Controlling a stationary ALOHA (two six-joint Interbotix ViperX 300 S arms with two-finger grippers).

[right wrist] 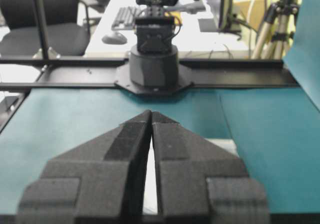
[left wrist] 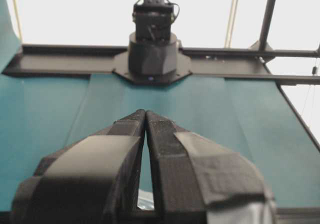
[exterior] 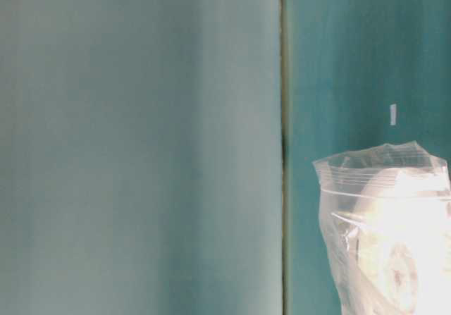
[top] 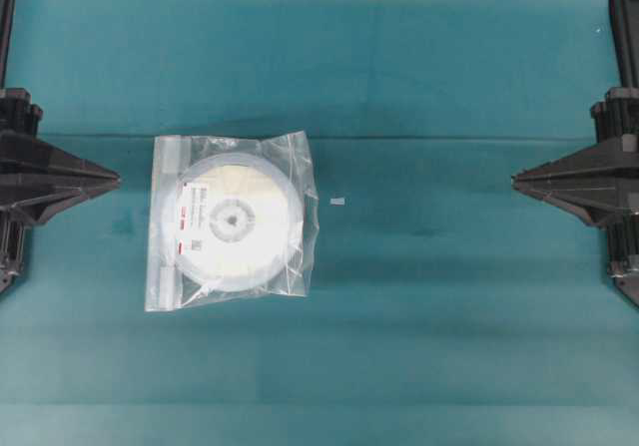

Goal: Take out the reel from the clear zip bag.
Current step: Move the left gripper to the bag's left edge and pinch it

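I see my left gripper (top: 118, 178) parked at its edge, fingers (left wrist: 131, 126) pressed together; my right gripper (top: 513, 178) mirrors it opposite, tips likewise touching.

The clear zip bag (top: 232, 222) lies flat on the counter (top: 449, 306), left of centre in the overhead view. The reel (top: 236, 219) lies inside it. A small scrap (top: 337, 202) rests on the counter just right of the bag. The left tool (top: 108, 179) sits near the bag's left edge, apart from it. The right tool (top: 521, 179) sits well apart at the opposite side.
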